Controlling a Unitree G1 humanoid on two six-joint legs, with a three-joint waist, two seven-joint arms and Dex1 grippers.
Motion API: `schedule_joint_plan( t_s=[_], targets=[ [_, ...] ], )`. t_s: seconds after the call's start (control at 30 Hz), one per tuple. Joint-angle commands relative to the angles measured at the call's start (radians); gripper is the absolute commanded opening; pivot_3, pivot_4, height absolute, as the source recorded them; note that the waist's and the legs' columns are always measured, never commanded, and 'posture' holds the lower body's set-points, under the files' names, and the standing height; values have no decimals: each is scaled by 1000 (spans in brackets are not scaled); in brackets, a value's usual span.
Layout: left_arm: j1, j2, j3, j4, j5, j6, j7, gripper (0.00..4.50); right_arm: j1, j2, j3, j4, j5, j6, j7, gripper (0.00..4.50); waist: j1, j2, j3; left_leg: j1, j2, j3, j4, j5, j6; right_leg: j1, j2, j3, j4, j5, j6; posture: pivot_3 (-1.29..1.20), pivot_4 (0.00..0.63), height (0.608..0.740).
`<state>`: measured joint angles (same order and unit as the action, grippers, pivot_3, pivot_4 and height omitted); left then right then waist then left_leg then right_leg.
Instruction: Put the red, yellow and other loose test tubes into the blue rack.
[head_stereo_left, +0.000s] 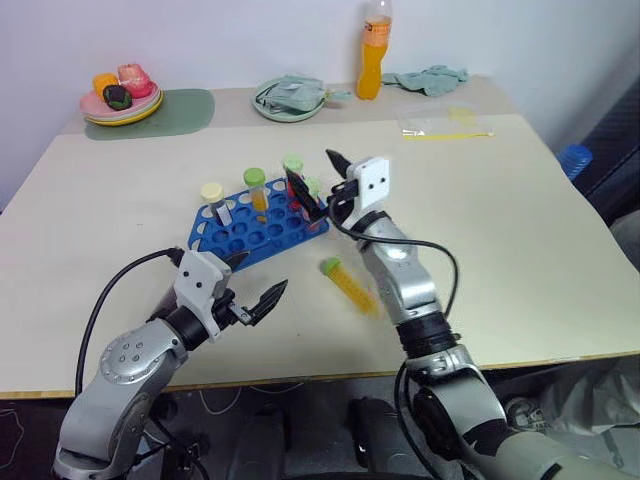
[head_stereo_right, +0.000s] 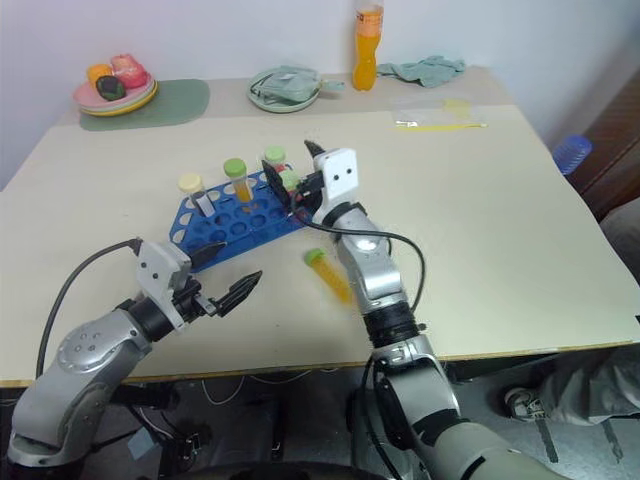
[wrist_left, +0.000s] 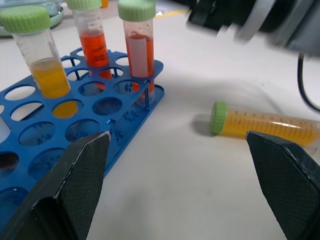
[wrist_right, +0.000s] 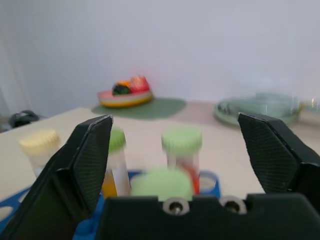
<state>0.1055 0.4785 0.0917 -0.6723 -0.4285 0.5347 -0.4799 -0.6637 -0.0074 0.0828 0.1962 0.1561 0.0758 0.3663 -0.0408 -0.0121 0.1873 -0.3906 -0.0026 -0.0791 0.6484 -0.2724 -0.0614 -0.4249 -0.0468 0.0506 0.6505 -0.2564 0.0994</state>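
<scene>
The blue rack (head_stereo_left: 243, 238) lies at mid-table and holds several upright tubes: a cream-capped one (head_stereo_left: 213, 199), a green-capped yellow one (head_stereo_left: 256, 187), and two green-capped red ones (head_stereo_left: 293, 170) (wrist_left: 139, 47). One loose yellow-orange test tube (head_stereo_left: 350, 284) with a green cap lies flat on the table, right of the rack. My right gripper (head_stereo_left: 312, 172) is open just over the rack's right end, with the nearest red tube's cap (wrist_right: 162, 184) below its spread fingers. Open and empty, my left gripper (head_stereo_left: 260, 276) hovers in front of the rack, level, facing the lying tube (wrist_left: 265, 126).
At the back of the table stand a tall orange drink bottle (head_stereo_left: 374, 50), a green plate (head_stereo_left: 268, 110) with a cloth, a plate of toy food (head_stereo_left: 122, 98) on a green mat, another cloth (head_stereo_left: 430, 78) and a clear bag (head_stereo_left: 445, 125).
</scene>
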Motion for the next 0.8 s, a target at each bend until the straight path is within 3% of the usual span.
schedule_joint_plan(
  t_s=[0.03,0.1,0.23,0.33,0.47,0.6,0.8],
  targets=[
    [10,-4,4,-43,-24,-7,-2,4500,29,-114,-56,-254,110,218,71,4433,2,0,0,0,0,0,0,0,0,0,0,0,0,0,0,0,150,740],
    [17,-5,8,-41,-27,-11,-6,4500,47,-210,-88,-365,192,387,116,4433,1,0,0,0,0,0,0,0,0,0,0,0,0,0,0,0,150,740],
    [39,7,5,-15,-30,-31,-40,4500,61,-502,-111,-544,366,843,231,4433,1,1,1,0,0,0,0,0,0,0,0,0,-1,0,0,0,150,740],
    [64,39,-5,16,-10,-59,-90,4500,16,-654,-76,-627,465,1098,283,4433,-5,2,1,0,0,0,0,0,1,1,1,0,-1,0,-1,0,150,740],
    [97,94,-2,73,13,-107,-163,4500,-136,-639,-65,-609,573,1487,246,4433,-12,3,1,2,2,1,-1,-1,1,0,2,0,-1,-2,-3,0,150,740],
    [152,163,-1,130,49,-182,-254,4500,-260,-669,103,-463,771,1539,115,4433,-3,2,1,1,2,1,0,-1,1,1,2,0,-2,-2,-3,0,150,740],
    [173,149,-4,139,58,-222,-254,4500,-376,-648,269,-247,972,1539,-177,4433,2,1,2,-2,0,1,0,-1,1,0,-1,0,-4,-2,-3,0,150,740]
  ],
)
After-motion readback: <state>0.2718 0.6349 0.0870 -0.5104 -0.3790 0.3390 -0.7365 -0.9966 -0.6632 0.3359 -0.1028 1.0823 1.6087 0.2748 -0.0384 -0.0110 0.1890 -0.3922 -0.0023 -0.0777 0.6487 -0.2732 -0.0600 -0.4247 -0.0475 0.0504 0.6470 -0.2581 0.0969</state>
